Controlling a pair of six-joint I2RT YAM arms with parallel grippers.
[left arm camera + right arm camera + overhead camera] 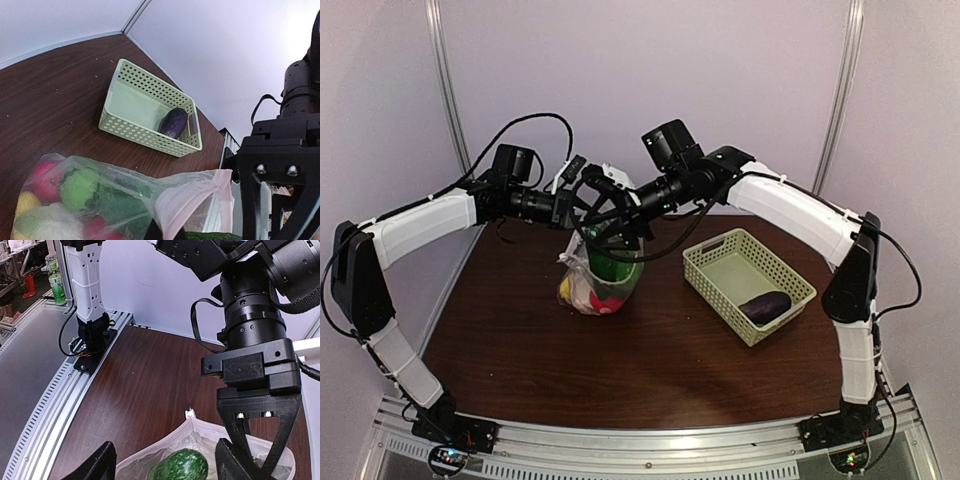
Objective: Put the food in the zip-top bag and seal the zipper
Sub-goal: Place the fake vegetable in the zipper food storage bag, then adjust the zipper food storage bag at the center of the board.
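Left wrist view: eggplant (173, 123) in basket (141, 136), food (77, 189) in bag (192, 192). Left end effector (252, 462) pinches bag; right end effector (165, 465) gapes wide.

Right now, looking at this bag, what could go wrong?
The cucumber stands tall in the mouth of the zip-top bag; it could tip out or block sealing. Only the left fingers hold the bag up, by one edge; a slip could spill it. The eggplant lies in the basket, and the bag looks nearly full.
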